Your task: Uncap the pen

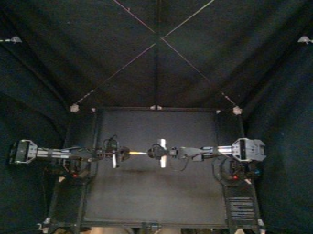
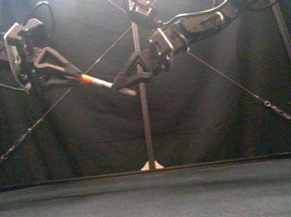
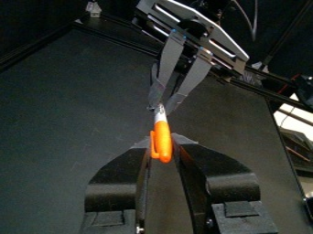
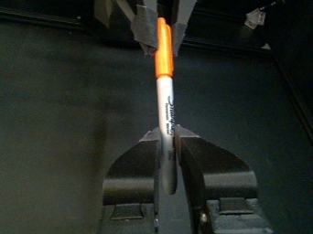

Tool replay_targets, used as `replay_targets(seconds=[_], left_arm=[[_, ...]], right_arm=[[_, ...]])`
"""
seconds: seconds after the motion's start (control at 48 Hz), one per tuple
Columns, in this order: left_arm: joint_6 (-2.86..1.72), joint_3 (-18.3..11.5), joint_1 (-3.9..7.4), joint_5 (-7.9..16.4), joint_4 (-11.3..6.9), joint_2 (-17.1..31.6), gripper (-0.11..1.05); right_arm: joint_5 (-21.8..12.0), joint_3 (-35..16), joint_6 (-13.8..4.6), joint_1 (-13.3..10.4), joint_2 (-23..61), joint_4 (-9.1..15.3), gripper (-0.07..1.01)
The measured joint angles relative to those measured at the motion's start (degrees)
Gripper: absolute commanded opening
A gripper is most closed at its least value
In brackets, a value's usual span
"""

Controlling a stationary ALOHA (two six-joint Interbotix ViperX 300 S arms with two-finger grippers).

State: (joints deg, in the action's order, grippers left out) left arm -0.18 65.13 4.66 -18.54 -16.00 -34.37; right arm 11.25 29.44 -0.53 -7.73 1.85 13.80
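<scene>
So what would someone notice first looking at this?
An orange-capped white pen is held in mid-air, high above the table. The left gripper clamps its orange cap end and the right gripper its white barrel, so the two arms meet in the middle.

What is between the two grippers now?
The pen, held in the air: the left gripper grips its orange end, the right gripper its white end. The front view shows this.

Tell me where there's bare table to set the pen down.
The whole table is bare, from front edge to back edge. The only crowding is in the air over its middle, where the left gripper and right gripper both clamp the pen.
</scene>
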Motion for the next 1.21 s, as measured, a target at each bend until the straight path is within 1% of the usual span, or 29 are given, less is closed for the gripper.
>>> replay_targets(seconds=[0.062,0.188,0.292,0.438,0.458,0.521,0.562,0.604,0.625,0.667,0.688,0.729,0.75,0.792,0.812,0.833,0.854,0.875,0.896,0.917,0.938,1.021,1.042,1.062,1.208], left_arm=[[0.00,0.0,0.00,0.0,-0.09,0.0,0.48],[0.00,0.0,0.09,0.0,-0.09,0.0,0.43],[0.00,0.0,0.09,0.0,-0.18,-0.1,0.42],[0.00,0.8,0.00,-0.1,-0.18,-1.0,0.42],[0.09,1.0,0.00,-0.2,-0.18,-1.1,0.42],[0.09,1.3,-0.09,-0.3,-0.09,-1.7,0.42],[0.09,1.5,-0.09,-0.5,-0.09,-2.2,0.42],[0.09,1.8,-0.09,-0.3,-0.09,-2.8,0.42],[0.18,2.1,-0.09,-0.3,-0.09,-3.2,0.42],[-0.09,3.0,0.09,-0.1,-0.26,-4.1,0.42],[0.00,3.3,0.26,-0.1,-0.26,-4.6,0.42],[-0.09,3.4,0.35,-0.2,-0.35,-5.3,0.42],[-0.09,3.6,0.35,-0.2,-0.35,-5.7,0.42],[0.00,4.0,0.35,-0.1,-0.26,-6.8,0.43],[0.00,4.2,0.35,0.0,-0.26,-7.1,0.42],[-0.09,4.4,0.35,0.0,-0.26,-7.4,0.42],[0.00,4.6,0.35,0.1,-0.26,-7.7,0.42],[-0.09,4.7,0.26,0.2,-0.26,-8.1,0.42],[0.00,4.9,0.26,0.2,-0.26,-8.4,0.42],[-0.09,5.1,0.26,0.3,-0.26,-8.7,0.42],[0.00,5.4,0.26,0.3,-0.26,-9.1,0.43],[0.00,6.1,0.18,0.6,-0.26,-10.2,0.42],[-0.09,6.2,0.18,0.6,-0.35,-10.5,0.42],[0.00,6.3,0.09,0.7,-0.26,-10.5,0.42],[0.00,6.4,0.09,1.0,-0.26,-11.1,0.42]], right_arm=[[-0.1,0.0,-0.09,0.0,0.0,-0.1,0.48],[0.0,0.2,-0.18,-0.1,-0.1,0.0,0.48],[0.1,0.6,-0.18,-0.1,-0.5,-0.1,0.48],[0.5,2.2,-0.26,-0.2,-1.8,-0.3,0.48],[0.7,2.5,-0.35,-0.2,-2.0,-0.3,0.48],[0.8,3.2,-0.35,-0.1,-3.0,-0.4,0.48],[0.8,3.4,-0.35,-0.2,-3.7,-0.5,0.48],[0.8,4.2,-0.35,-0.2,-4.6,-0.6,0.48],[0.7,4.7,-0.88,-0.1,-5.0,-0.6,0.48],[0.1,5.9,-0.18,-0.2,-5.9,-0.6,0.48],[0.1,6.2,-0.70,-0.3,-6.0,-0.6,0.48],[0.1,6.9,-0.35,-0.4,-6.4,-0.6,0.48],[0.2,7.2,-0.26,-0.4,-6.7,-0.7,0.48],[0.2,7.8,-0.70,-0.5,-7.3,-0.7,0.48],[0.2,8.1,-0.44,-0.5,-7.6,-0.6,0.48],[0.3,8.3,-0.35,-0.5,-7.8,-0.7,0.48],[0.4,8.6,-0.62,-0.5,-8.1,-0.6,0.48],[0.5,9.0,-0.44,-0.5,-8.4,-0.7,0.48],[0.6,9.2,-0.53,-0.5,-8.7,-0.7,0.48],[0.8,9.5,-0.44,-0.5,-8.9,-0.8,0.48],[0.9,9.7,-0.62,-0.5,-9.1,-0.9,0.48],[1.3,10.5,-0.44,-0.6,-9.9,-1.0,0.48],[1.4,10.7,-0.44,-0.6,-10.2,-1.0,0.48],[1.6,10.9,-0.44,-0.6,-10.3,-1.0,0.48],[2.5,11.9,-0.44,-0.7,-11.2,-1.0,0.48]])
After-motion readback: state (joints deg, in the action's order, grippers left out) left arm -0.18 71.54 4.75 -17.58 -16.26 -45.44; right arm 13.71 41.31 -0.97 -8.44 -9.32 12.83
